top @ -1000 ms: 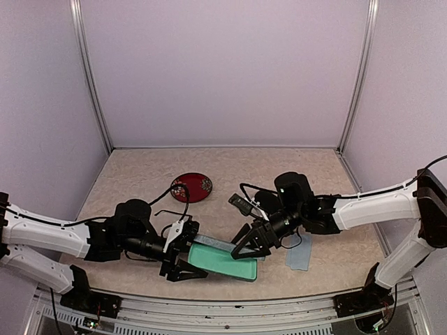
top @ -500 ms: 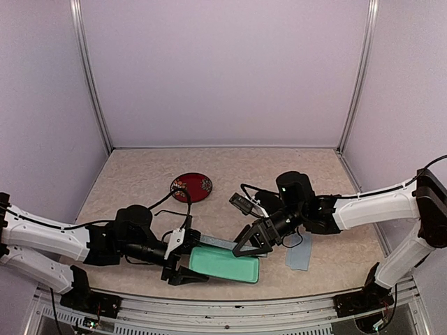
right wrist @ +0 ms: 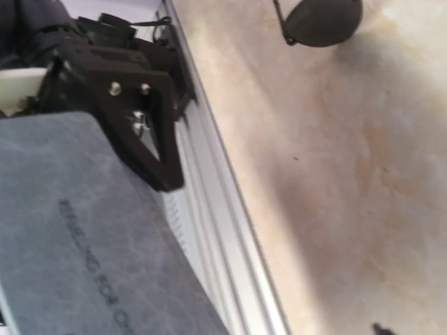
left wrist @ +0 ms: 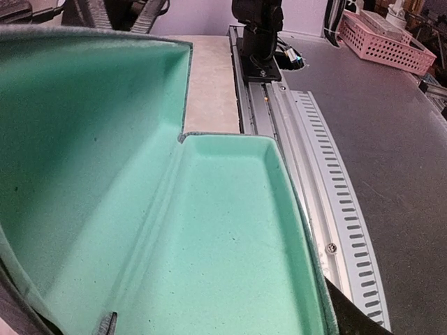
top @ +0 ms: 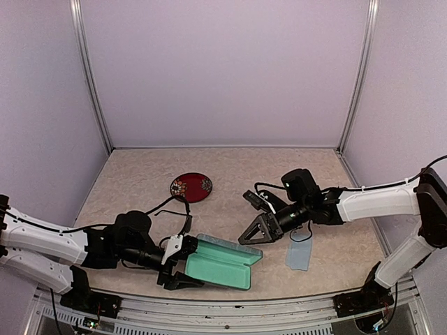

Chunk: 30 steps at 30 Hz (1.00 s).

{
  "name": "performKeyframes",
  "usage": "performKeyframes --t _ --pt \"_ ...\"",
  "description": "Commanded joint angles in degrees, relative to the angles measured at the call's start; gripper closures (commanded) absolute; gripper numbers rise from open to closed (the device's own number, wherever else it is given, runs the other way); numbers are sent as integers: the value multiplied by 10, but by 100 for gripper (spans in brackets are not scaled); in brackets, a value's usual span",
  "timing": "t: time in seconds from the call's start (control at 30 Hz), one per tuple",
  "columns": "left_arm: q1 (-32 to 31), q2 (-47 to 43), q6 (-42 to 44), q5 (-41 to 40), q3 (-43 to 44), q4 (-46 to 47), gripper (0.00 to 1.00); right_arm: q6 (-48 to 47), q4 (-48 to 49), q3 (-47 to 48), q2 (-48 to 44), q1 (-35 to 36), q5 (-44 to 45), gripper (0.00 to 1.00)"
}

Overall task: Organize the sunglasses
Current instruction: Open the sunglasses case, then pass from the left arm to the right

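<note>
"So, who has the blue-grey rectangular case [top: 225, 265] at the near edge of the bench [top: 140, 167]?"

"The left gripper [top: 183, 265]. Its jaws are clamped on one short end of the case, about midway along the near edge. The case stands open, with its lid tilted back toward the far edge. The left wrist view looks straight into the bare mint-green foam lining [left wrist: 230, 230]."

"And the right gripper [top: 253, 239]?"

"It hangs by the lid's rim on the far side, jaws spread wide and gripping nothing. Whether a fingertip touches the lid cannot be told. Its wrist camera takes in the lid's grey outside, with dark lettering too blurred to read. One black finger of the left gripper shows against it, and the metal rail [right wrist: 216, 230] of the near edge runs alongside."

"Where are the sunglasses?"

"The thin black-framed sunglasses [right wrist: 323, 19] show one dark lens at the top of the right wrist view. It lies on the beige bench, well apart from the case and inward from the rail. The rest of the pair is cut off, and from overhead I cannot pick it out for certain."

"Anything else?"

"A round red patterned dish [top: 191, 186] sits left of centre, toward the far edge. A pale blue flat cloth [top: 299, 255] lies toward the near right corner, just beside the right arm."
</note>
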Motion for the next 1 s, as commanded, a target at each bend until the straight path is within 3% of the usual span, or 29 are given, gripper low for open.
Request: performKeyframes --t 0.0,0.17,0.3,0.67,0.73,0.97 --pt "19 2 -38 14 6 46 100 -84 -71 46 -47 9 54 8" --pt "30 13 -59 24 13 51 100 -164 -144 66 -128 19 194 5" --pt "34 16 -67 26 12 61 100 -200 -148 60 -177 21 217 12" --pt "37 55 -88 54 42 70 100 -318 -243 125 -93 126 301 27" --pt "36 62 -90 56 45 71 100 -329 -252 132 -75 138 309 33" --pt "34 68 -91 57 45 71 100 -349 -266 151 -32 161 326 72"
